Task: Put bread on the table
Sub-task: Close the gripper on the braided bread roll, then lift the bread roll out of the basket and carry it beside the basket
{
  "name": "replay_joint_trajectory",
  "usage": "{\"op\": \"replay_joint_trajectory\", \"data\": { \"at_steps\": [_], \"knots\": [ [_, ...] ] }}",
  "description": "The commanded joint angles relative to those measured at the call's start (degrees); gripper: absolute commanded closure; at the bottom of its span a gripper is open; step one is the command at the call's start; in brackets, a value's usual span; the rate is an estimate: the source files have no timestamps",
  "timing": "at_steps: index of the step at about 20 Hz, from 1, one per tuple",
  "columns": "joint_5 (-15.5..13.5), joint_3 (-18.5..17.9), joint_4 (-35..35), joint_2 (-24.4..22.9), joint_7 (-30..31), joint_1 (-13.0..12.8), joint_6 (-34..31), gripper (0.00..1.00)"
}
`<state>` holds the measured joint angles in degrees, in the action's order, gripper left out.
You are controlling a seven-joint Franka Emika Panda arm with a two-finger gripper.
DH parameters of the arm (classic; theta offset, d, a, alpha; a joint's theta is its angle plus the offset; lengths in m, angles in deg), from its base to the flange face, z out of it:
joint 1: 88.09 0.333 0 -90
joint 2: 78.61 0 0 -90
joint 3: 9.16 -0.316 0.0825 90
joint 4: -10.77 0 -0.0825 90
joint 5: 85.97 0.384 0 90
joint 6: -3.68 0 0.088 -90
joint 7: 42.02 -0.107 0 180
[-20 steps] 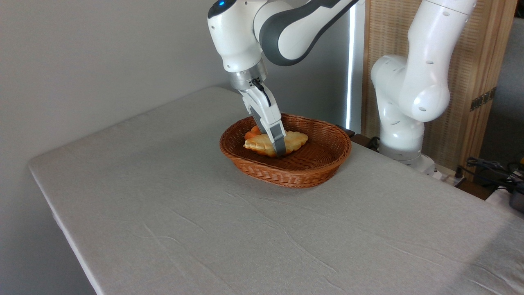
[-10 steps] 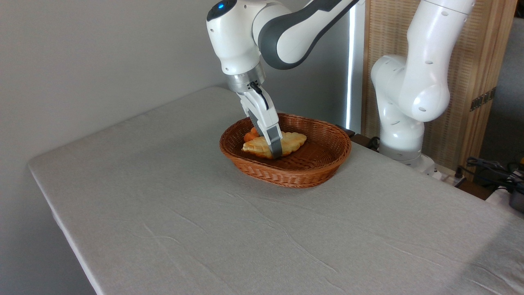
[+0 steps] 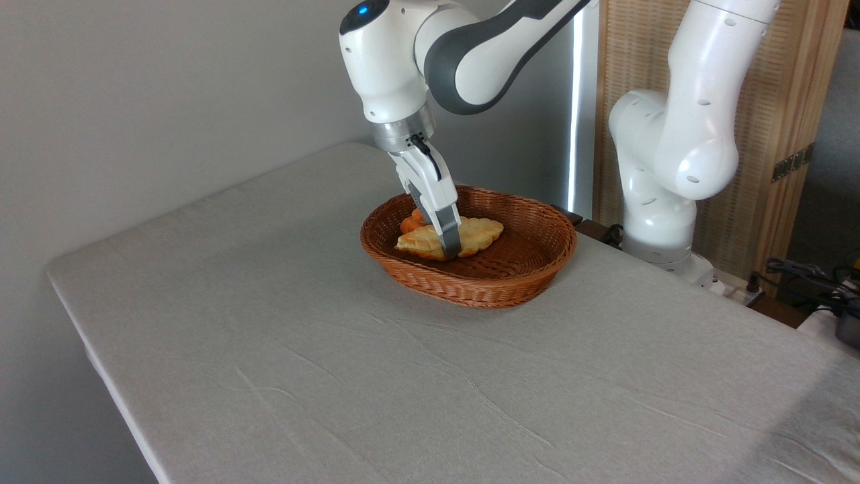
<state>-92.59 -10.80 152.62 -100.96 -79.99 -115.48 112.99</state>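
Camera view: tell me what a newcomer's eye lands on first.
The white robot arm reaches down from the top centre, its fingers clamped on the pale yellow braided bread loaf. The loaf sits in the brown oval wicker basket toward the back of the grey cloth-covered table, with a small orange bun peeking behind it.

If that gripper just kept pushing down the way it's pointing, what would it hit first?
The gripper is already at the bread, so it would press that loaf first, then probably the basket floor below it.
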Motion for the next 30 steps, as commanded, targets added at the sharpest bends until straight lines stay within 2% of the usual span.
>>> {"op": "replay_joint_trajectory", "data": {
  "at_steps": [1,4,8,10,12,15,18,20,26,27,30],
  "knots": [
    [-1.1,-1.7,0.4,0.7,-1.8,-1.0,2.7,0.90],
    [-1.0,-3.3,0.1,0.5,-3.0,-1.0,2.4,0.91],
    [-0.5,-3.6,-1.3,0.4,-3.1,-1.0,1.0,0.95],
    [-0.3,-3.7,-3.5,0.4,-3.1,-1.0,-2.3,0.94],
    [1.8,-3.8,-5.3,0.3,-4.1,-1.1,-5.3,0.94],
    [2.5,-3.9,-8.3,0.3,-4.0,-1.1,-9.0,0.93],
    [4.6,-4.0,-12.3,0.4,-4.0,-1.0,-11.5,0.93],
    [5.0,-4.0,-14.1,0.4,-4.0,-1.1,-11.8,0.89],
    [5.1,-6.3,-19.1,1.2,-4.1,-1.1,-9.7,0.89],
    [4.3,-7.7,-20.7,2.1,-4.0,-1.1,-8.4,0.86],
    [2.0,-9.3,-25.7,6.7,-3.9,-1.4,-6.3,0.85]
  ]
}}
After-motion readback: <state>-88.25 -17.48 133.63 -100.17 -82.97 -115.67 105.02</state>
